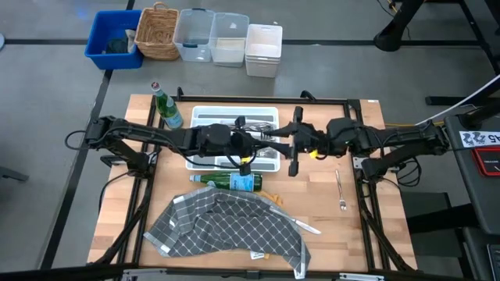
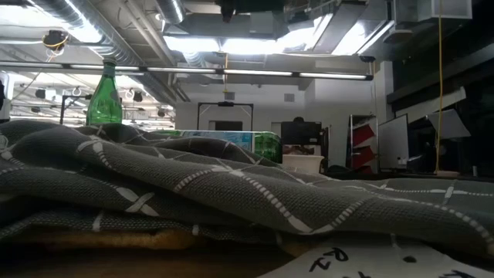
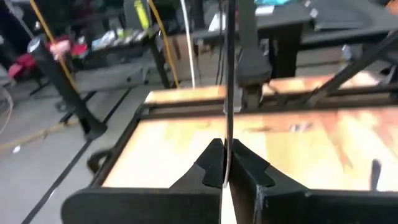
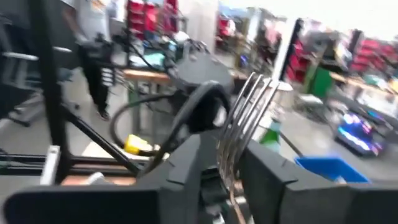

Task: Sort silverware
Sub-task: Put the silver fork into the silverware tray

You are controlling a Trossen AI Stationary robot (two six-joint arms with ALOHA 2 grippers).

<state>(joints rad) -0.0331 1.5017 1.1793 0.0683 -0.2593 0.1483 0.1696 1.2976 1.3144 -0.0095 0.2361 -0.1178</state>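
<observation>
The wooden tabletop [image 1: 328, 222] carries all the items, with both dark arms reaching in from opposite sides and meeting over its middle.

A grey checked cloth [image 1: 226, 226] lies crumpled across the near part of the tabletop; in the low view it fills most of the foreground.

The white compartmented tray [image 1: 205, 115] sits at the middle, mostly under the two arms, with some silverware visible in its compartments.

One green bottle [image 1: 166, 108] stands upright just beside the tray's left end. A second green bottle [image 1: 230, 183] lies on its side between the tray and the cloth.

Beyond the tabletop's far edge stand a blue bin [image 1: 114, 37], a wicker basket [image 1: 158, 33], clear plastic tubs [image 1: 211, 36] and a white container [image 1: 263, 50].

The left claw [image 3: 224, 167] is over the tray. Its fingers are pressed together, pinching a slim silver utensil [image 3: 229, 93] seen edge-on, standing up from between the tips.

The right claw [image 4: 227, 163] is just right of the tray, facing the left one. A fork [image 4: 245, 112] stands between its fingers with tines upward; whether the fingers grip it or stand slightly spread cannot be told.

A lone fork [image 1: 340, 191] lies on the bare wood near the right edge, well apart from the tray. Another small silver piece [image 1: 306, 228] lies touching the cloth's right edge.
</observation>
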